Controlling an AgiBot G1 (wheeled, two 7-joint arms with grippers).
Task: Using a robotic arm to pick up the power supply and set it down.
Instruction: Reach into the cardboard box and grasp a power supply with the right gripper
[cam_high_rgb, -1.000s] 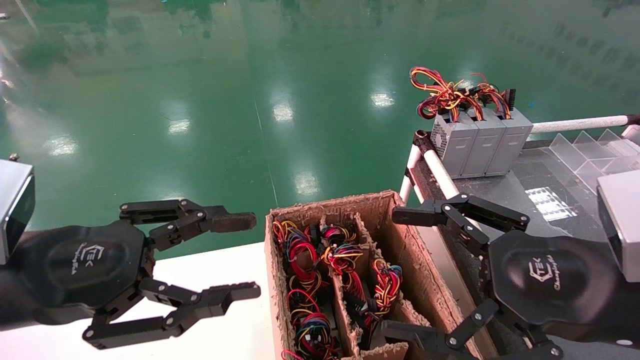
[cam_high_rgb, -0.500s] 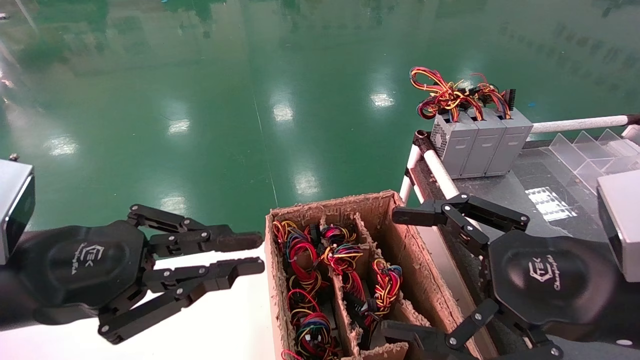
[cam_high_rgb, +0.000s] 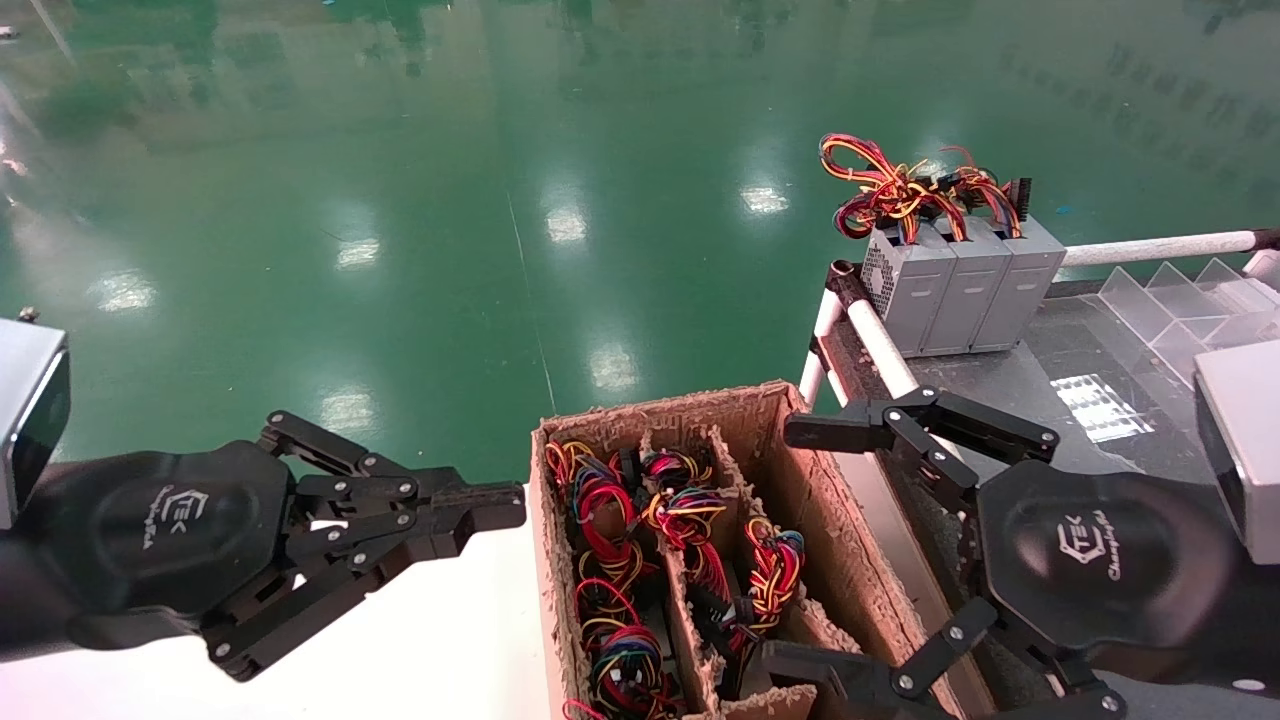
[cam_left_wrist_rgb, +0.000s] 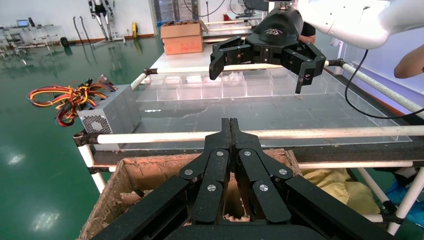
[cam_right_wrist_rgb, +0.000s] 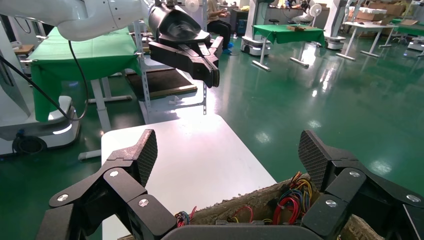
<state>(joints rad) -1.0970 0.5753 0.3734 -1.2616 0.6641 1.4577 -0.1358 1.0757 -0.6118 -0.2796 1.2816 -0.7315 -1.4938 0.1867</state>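
Three grey power supplies (cam_high_rgb: 962, 285), colourful wires

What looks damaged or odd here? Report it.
The cardboard box is badly worn: its rims and inner dividers are ragged and crumbling, with wire bundles crammed between them. The left tool is shut on nothing beside the box, while the right tool hangs open over it.
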